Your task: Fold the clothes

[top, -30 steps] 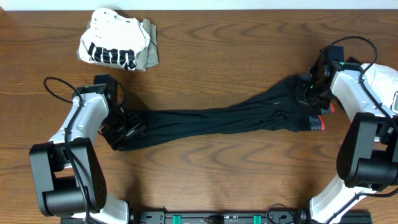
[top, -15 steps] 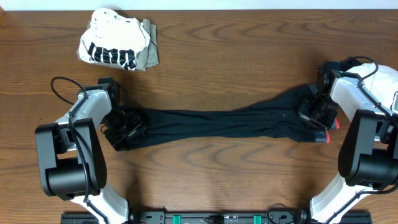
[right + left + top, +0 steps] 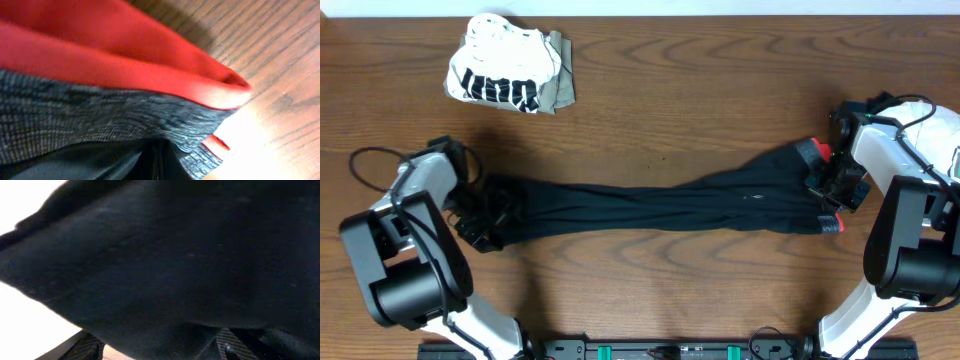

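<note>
**A:** Where were the black trousers (image 3: 650, 205)?

**B:** They were stretched in 1 long band across the middle of the bench (image 3: 700, 90), lying on the wood. The leg ends pointed to the left edge and the waistband (image 3: 830, 222) to the right edge.

**A:** What did the waistband look like?

**B:** The right wrist view showed grey ribbing (image 3: 75, 120) edged red-orange (image 3: 125, 65), pressed close to the lens.

**A:** And the left gripper (image 3: 480, 218)?

**B:** It was at the leg ends, partly open against the black cloth. In its wrist view the fabric covered nearly everything, and only the tips of the 2 fingers (image 3: 227, 342) peeked out below.

**A:** And the right gripper (image 3: 835, 185)?

**B:** It sat against the waistband between 2 red-orange patches and was pinching it, though the cloth hid its fingers.

**A:** Was there anything else?

**B:** A white black-printed top (image 3: 500, 70) sat bundled near the far left corner. An olive piece (image 3: 560, 88) touched it on its right, well apart from the trousers.
</note>
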